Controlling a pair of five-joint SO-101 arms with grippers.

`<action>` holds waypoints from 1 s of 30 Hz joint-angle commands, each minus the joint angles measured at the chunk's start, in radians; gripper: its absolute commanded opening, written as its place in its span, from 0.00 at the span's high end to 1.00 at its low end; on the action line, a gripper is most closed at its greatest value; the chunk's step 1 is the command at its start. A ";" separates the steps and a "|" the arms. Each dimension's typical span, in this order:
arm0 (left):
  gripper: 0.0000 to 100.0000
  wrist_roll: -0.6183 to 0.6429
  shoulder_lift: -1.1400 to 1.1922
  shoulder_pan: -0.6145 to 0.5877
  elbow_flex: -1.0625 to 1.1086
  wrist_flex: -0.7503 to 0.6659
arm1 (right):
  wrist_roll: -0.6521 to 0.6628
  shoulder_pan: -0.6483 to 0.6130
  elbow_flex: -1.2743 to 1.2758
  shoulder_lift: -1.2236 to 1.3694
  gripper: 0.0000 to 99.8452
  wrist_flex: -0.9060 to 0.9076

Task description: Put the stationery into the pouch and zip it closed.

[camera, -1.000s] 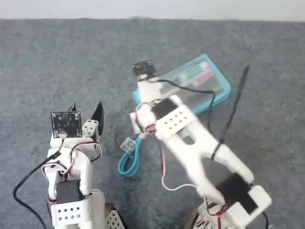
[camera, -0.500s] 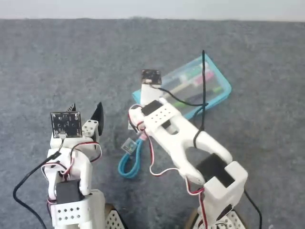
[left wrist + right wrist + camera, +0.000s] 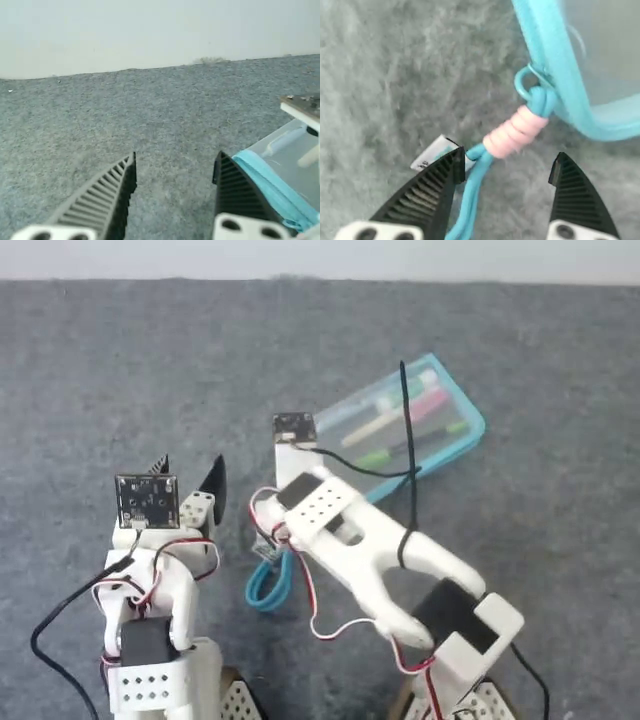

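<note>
Right gripper [image 3: 509, 157] released, serrated jaws astride the pink-bound teal cord [image 3: 482, 160] of the translucent pouch [image 3: 545, 55]; left gripper [image 3: 175, 165] likewise released above fuzzy grey carpet [image 3: 150, 115].

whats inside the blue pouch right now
Through the clear side of the pouch: a pink marker, a cream pen and a green pen. The right arm covers its near end in the high view, so anything there cannot be seen.

Flat turquoise pouch [image 3: 440, 410], stationery [image 3: 405, 415] seemingly inside

Teal pouch [image 3: 452, 418] on grey carpet [image 3: 150, 350]
</note>
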 commanded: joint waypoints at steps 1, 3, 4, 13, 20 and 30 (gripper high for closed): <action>0.76 0.017 -0.009 0.008 -0.039 -0.020 | -0.014 0.041 -0.008 -0.035 0.74 -0.030; 0.76 0.017 -0.009 0.008 -0.039 -0.020 | -0.014 0.073 -0.012 -0.008 0.78 -0.035; 0.76 0.017 -0.009 0.008 -0.039 -0.020 | -0.014 0.091 -0.014 -0.001 0.80 -0.036; 0.76 0.017 -0.008 0.008 -0.039 -0.020 | 0.000 0.165 -0.029 0.010 0.93 -0.028; 0.76 0.017 -0.008 0.008 -0.030 -0.023 | 0.500 0.352 -0.029 -0.025 0.99 0.067; 0.76 0.012 -0.008 0.011 -0.019 -0.028 | 0.713 0.446 0.084 -0.325 0.99 0.189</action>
